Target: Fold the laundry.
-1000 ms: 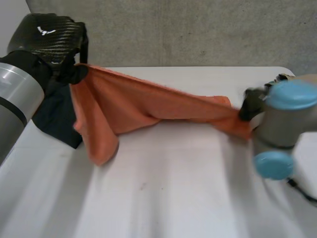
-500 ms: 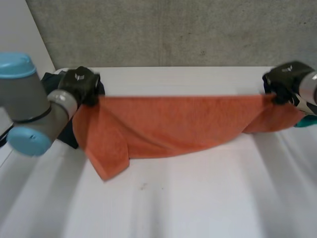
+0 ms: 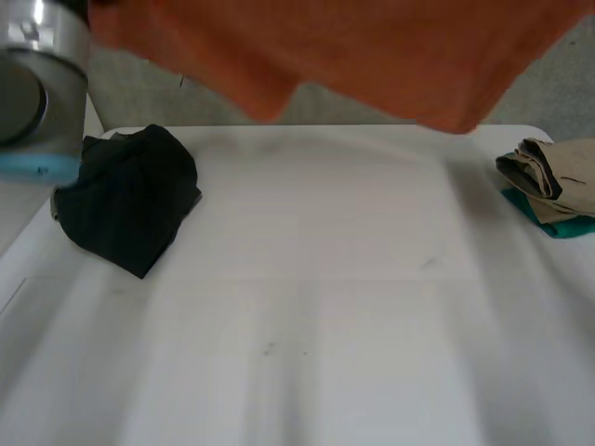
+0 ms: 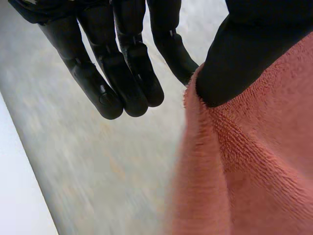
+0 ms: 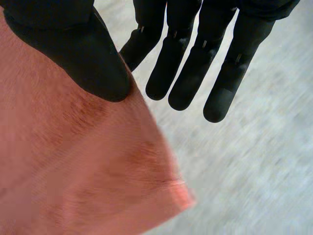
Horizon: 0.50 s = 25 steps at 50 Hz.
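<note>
An orange towel point(image 3: 372, 56) hangs spread high above the white table point(image 3: 325, 307), its lower edge dangling over the far side. In the left wrist view my left hand point(image 4: 122, 73) pinches one end of the towel point(image 4: 254, 166) between its thumb point(image 4: 234, 63) and the nearest finger, with the other fingers held straight. In the right wrist view my right hand point(image 5: 195, 63) holds the other end of the towel point(image 5: 63, 166) the same way, thumb point(image 5: 78, 54) pressed onto the cloth. My left arm point(image 3: 37, 84) rises at the table's left.
A crumpled black garment point(image 3: 125, 200) lies at the table's far left. A folded pile of beige and teal cloth point(image 3: 553, 186) sits at the far right edge. A grey wall stands behind the table.
Both hands have stretched the towel wide between them and lifted it off the table, up over the far side. The black garment, earlier partly covered, now lies bare.
</note>
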Motion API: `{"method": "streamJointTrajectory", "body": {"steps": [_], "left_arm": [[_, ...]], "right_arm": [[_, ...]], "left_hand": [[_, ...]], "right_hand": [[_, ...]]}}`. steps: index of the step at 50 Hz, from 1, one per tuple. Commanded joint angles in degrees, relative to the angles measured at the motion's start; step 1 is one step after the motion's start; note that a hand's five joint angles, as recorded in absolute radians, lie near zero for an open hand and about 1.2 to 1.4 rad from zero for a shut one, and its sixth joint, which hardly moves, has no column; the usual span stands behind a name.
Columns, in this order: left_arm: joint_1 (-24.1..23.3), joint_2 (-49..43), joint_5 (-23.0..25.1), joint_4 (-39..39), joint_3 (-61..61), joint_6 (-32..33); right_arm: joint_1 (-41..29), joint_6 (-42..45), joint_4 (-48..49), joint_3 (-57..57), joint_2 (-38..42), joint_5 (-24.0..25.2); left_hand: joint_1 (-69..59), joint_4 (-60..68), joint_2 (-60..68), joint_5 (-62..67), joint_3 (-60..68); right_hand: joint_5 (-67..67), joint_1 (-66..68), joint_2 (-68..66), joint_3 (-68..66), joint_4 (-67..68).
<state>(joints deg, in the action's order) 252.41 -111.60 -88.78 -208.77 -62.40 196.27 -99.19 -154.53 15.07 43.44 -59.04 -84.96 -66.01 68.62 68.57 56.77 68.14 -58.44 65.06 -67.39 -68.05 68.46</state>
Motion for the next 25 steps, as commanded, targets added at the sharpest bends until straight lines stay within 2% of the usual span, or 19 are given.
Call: {"method": "streamJointTrajectory", "body": {"steps": [1,6,11,16,23,24,25], "left_arm": [[0.5,3.3,2.0,-2.1,-21.4,-1.0],[0.8,1.9,5.5,-6.6,-32.8,-0.6],[1.4,-3.3,8.4,-11.2,-39.4,0.5],[2.6,-8.7,9.5,-12.6,-40.3,3.8],[3.3,-9.1,9.4,-11.2,-39.2,6.9],[3.3,-8.9,9.3,-11.0,-39.1,6.8],[3.4,-8.5,9.2,-10.8,-38.9,6.7]], "right_arm": [[3.6,0.0,-3.4,20.9,-4.5,5.7],[4.8,0.1,-2.5,35.2,-5.1,11.7],[5.4,0.7,-0.7,43.9,-1.9,14.4],[5.7,1.6,-0.1,44.9,3.0,13.1],[6.0,2.0,-1.7,42.8,5.3,8.7],[6.0,2.0,-2.0,42.5,5.4,8.1],[5.9,2.2,-2.4,42.1,5.5,6.9]], "left_hand": [[-14.0,11.4,11.4,13.2,11.9],[-14.0,11.4,11.4,13.2,11.9],[-14.0,11.4,11.4,13.2,11.9],[-14.0,11.4,11.4,13.2,11.9],[-14.0,11.4,11.4,13.2,11.9],[-14.0,11.4,11.4,13.2,11.9],[-14.0,11.4,11.4,13.2,11.9]], "right_hand": [[-11.6,14.9,-12.6,-11.9,11.5],[-11.6,14.9,-12.6,-11.9,11.5],[-11.6,14.9,-12.6,-11.9,11.5],[-11.6,14.9,-12.6,-11.9,11.5],[-11.6,14.9,-12.6,-11.9,11.5],[-9.0,12.4,-10.1,-9.4,9.0],[5.0,-1.6,3.9,4.6,-5.0]]}}
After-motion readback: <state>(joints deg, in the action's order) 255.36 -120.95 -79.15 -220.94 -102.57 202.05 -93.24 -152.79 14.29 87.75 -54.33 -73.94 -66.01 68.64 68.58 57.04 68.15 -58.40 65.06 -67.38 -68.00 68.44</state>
